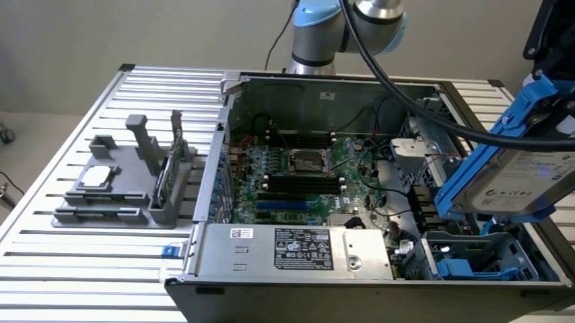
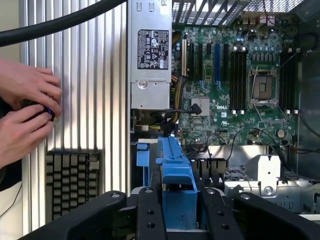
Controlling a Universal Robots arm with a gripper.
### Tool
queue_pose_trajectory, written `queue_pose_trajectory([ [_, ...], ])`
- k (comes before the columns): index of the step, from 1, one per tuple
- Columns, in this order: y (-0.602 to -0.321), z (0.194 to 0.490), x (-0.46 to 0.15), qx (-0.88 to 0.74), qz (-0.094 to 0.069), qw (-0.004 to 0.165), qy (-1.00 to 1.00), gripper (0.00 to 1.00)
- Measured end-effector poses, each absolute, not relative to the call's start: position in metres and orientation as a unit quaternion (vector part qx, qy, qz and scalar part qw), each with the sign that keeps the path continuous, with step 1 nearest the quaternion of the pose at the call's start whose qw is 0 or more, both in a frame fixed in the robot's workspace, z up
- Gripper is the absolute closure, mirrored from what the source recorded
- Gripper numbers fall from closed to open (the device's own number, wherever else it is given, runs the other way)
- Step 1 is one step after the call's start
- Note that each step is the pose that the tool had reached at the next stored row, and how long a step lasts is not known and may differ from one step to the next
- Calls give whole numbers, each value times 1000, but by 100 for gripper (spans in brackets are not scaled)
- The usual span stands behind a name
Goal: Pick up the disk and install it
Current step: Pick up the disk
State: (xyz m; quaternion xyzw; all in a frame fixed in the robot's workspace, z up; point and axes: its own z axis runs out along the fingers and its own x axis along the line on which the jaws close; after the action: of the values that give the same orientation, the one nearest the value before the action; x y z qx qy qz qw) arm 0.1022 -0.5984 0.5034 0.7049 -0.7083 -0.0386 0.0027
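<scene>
As pincer clamps it, flat blue-framed disk tilts

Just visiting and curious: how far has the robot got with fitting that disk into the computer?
Pick-up looks done: the gripper is closed on the disk, held tilted in the air above the drive bay of the open computer. Left: the disk is not yet seated in the bay.
</scene>
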Motion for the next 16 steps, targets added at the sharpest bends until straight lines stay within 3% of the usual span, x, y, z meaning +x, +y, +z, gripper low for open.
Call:
queue_pose_trajectory([
  [16,-598,476,111,705,-34,-2,-708,67],
])
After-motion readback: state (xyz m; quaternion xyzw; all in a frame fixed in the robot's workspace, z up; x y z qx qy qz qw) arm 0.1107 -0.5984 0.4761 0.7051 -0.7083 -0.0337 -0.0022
